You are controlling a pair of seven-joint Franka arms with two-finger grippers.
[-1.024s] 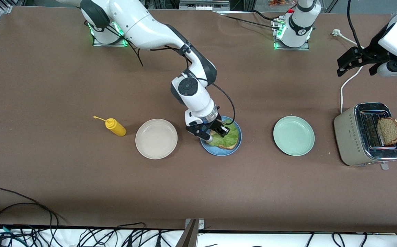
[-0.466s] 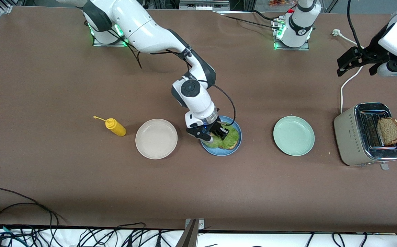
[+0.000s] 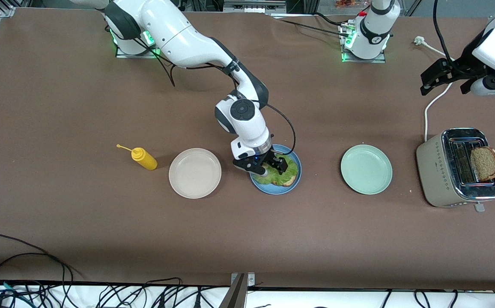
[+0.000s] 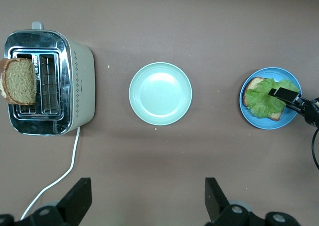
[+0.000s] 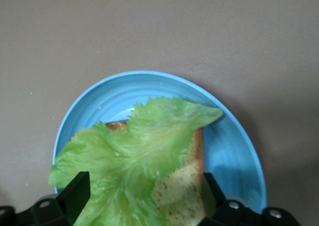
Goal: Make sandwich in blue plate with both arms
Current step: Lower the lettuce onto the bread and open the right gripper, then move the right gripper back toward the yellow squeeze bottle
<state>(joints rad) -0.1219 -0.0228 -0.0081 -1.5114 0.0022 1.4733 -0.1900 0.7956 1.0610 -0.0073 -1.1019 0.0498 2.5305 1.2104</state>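
Observation:
On the blue plate lies one brown bread slice with a ruffled green lettuce leaf spread over it. My right gripper hangs open just over the leaf, holding nothing. Its wrist view shows the lettuce, the bread and the plate under the open right gripper. A second bread slice stands in the toaster. My left gripper waits open, high over the table beside the toaster. From the left gripper, that wrist view looks down on the toaster and the blue plate.
A pale mint-green plate sits between the blue plate and the toaster. A cream-white plate and a yellow squeeze bottle lie toward the right arm's end. The toaster's white cable runs toward the robots' side.
My right gripper has opened and let go of the lettuce, which now rests on the bread in the blue plate. The left arm has not moved.

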